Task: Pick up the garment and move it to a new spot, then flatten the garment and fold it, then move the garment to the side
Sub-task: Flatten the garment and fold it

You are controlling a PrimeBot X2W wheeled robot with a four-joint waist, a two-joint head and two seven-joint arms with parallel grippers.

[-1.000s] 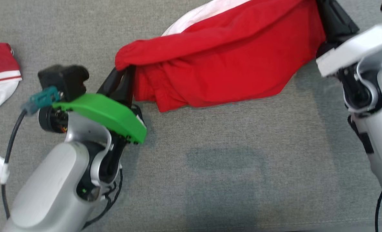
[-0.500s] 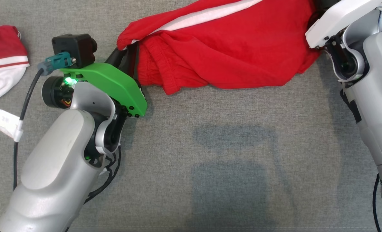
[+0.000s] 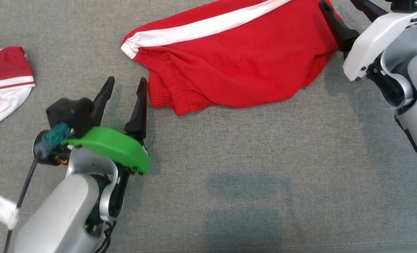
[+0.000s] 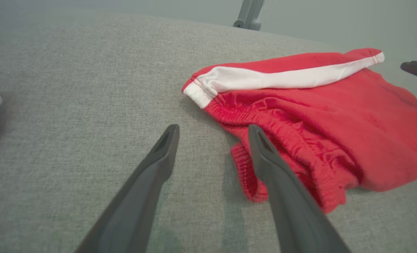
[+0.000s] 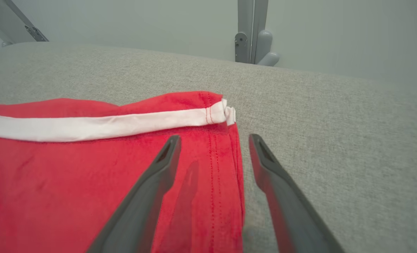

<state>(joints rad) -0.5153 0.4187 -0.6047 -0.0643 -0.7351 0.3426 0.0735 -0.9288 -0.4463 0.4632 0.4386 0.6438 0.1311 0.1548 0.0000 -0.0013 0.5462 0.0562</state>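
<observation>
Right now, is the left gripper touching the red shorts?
No. In the head view a thin shadowed strip parts the left gripper from the red shorts; in the left wrist view one finger only looks to overlap the waistband.

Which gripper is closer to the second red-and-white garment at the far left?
Left. The left gripper, open, sits between the second garment and the red shorts; the right gripper, open too, straddles the shorts' far edge, well beyond.
</observation>
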